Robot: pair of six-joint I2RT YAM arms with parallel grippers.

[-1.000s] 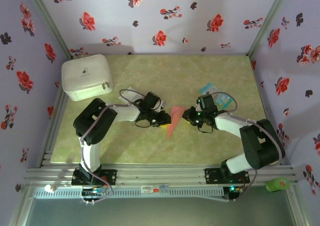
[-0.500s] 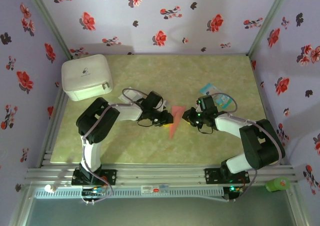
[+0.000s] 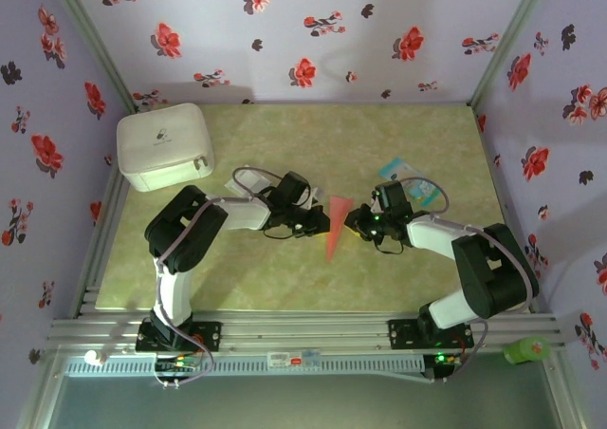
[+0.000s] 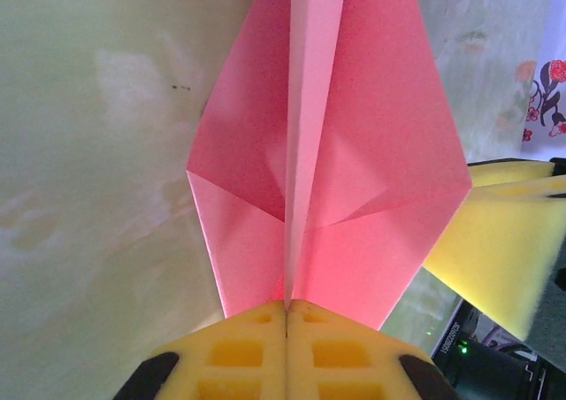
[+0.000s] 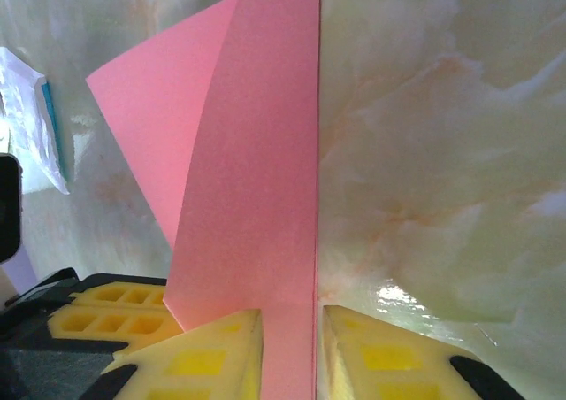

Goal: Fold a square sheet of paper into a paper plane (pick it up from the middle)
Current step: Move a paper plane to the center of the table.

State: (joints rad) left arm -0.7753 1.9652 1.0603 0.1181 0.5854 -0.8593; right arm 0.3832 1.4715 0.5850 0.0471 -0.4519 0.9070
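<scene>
Left hand (image 3: 318, 222): its yellow pads are pressed together on the centre crease of the paper plane (image 3: 335, 222). In its wrist view, the hand (image 4: 286, 307) grips the raised middle fold, and a pink wing (image 4: 327, 152) spreads out on each side just past the fingertips.
Right hand (image 3: 353, 222): it faces the left hand, with the paper between them. In its wrist view, the hand (image 5: 289, 329) has its pads a little apart and a band of the pink sheet (image 5: 256, 196) running up between them. I cannot tell whether they actually pinch it.
Paper plane: a narrow salmon-pink dart held between the two hands. Its broad end is a little behind the fingertips, toward the back wall, and its point reaches toward the arm bases, low over the table (image 3: 285, 277).
Change since a second ago: the left hand has crept closer to the right hand. The dart looks slimmer and hangs straighter than before, when it showed a wider, slanted face. The right hand has barely shifted.
Nearby: a teal-and-white packet (image 3: 410, 175) lies just behind the right hand. A white box (image 3: 163, 146) sits well away, beyond the left arm.
</scene>
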